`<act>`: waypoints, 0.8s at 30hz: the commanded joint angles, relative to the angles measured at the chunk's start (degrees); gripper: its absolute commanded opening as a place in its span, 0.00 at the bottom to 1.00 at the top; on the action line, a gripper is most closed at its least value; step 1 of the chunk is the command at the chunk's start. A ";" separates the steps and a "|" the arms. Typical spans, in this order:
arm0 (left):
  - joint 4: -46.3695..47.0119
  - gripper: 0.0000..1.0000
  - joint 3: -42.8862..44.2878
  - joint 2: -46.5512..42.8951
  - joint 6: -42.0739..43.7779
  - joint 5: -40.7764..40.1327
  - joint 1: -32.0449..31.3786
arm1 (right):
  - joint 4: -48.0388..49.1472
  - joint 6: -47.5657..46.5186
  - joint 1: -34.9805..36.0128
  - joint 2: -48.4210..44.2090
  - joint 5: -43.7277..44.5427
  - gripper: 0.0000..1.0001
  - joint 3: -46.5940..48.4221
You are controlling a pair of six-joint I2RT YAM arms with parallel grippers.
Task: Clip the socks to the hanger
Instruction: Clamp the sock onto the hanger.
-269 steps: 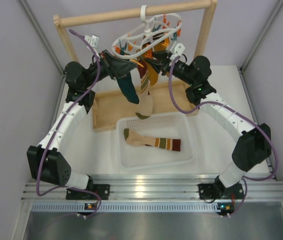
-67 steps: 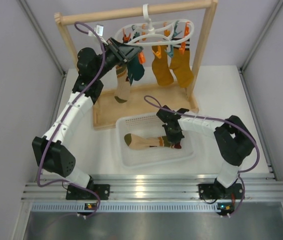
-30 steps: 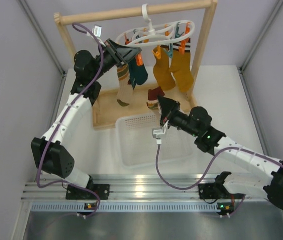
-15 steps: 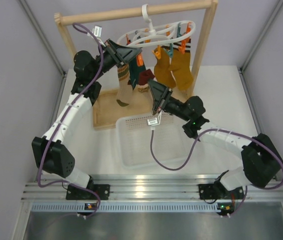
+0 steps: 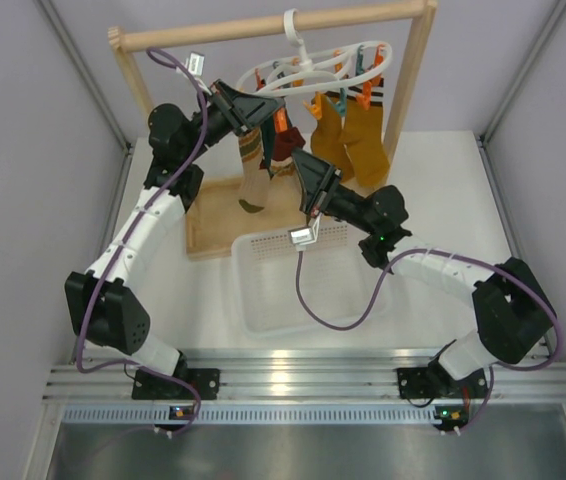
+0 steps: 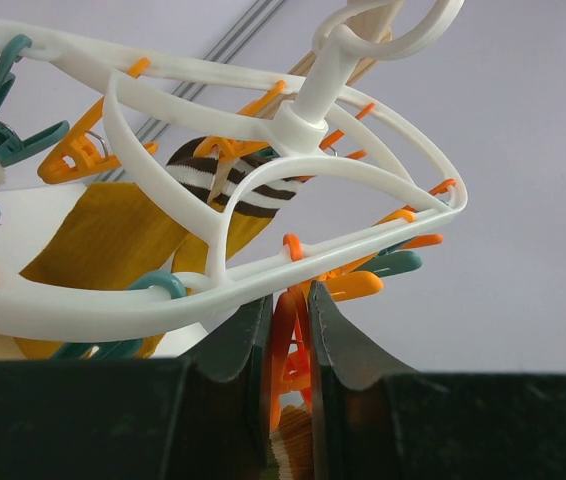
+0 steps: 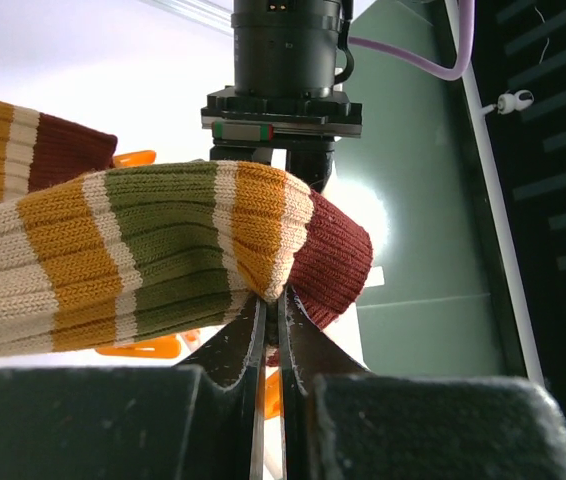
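Right gripper [image 7: 271, 300] is pinching a striped sock [image 7: 153, 250]; left gripper [image 6: 288, 312] is squeezing the hanger's [image 6: 299, 122] orange clip [image 6: 285, 345], mustard socks [image 5: 355, 135] crowding alongside.

No writing, number or brand can be read in any view. A small white tag [image 5: 195, 61] to the left of the hanger [image 5: 303, 66] and a second white tag [image 5: 301, 237] well below the hanger are too small to show any print.
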 commanded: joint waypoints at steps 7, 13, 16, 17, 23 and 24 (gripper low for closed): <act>1.46 0.00 -1.93 -0.09 -2.05 9.08 -0.65 | 1.88 -0.81 -1.03 -0.52 -2.38 0.00 0.37; 2.43 0.00 -1.84 0.09 -3.46 8.30 -0.39 | 2.58 -0.46 -1.39 0.36 -2.29 0.00 0.72; 2.95 0.00 -2.10 0.09 -4.69 7.59 -0.30 | 2.32 -0.46 -1.39 0.27 -2.73 0.00 0.02; 3.04 0.00 -2.11 0.17 -4.87 7.41 -0.21 | 2.32 -0.46 -1.39 0.09 -2.73 0.00 -0.16; 3.13 0.00 -1.67 0.53 -5.83 7.24 -0.21 | 1.35 -0.46 -1.47 -0.52 -2.56 0.00 -2.09; 3.13 0.00 -1.58 0.61 -5.92 7.24 -0.21 | 1.27 -0.63 -1.47 -0.70 -2.73 0.00 -2.36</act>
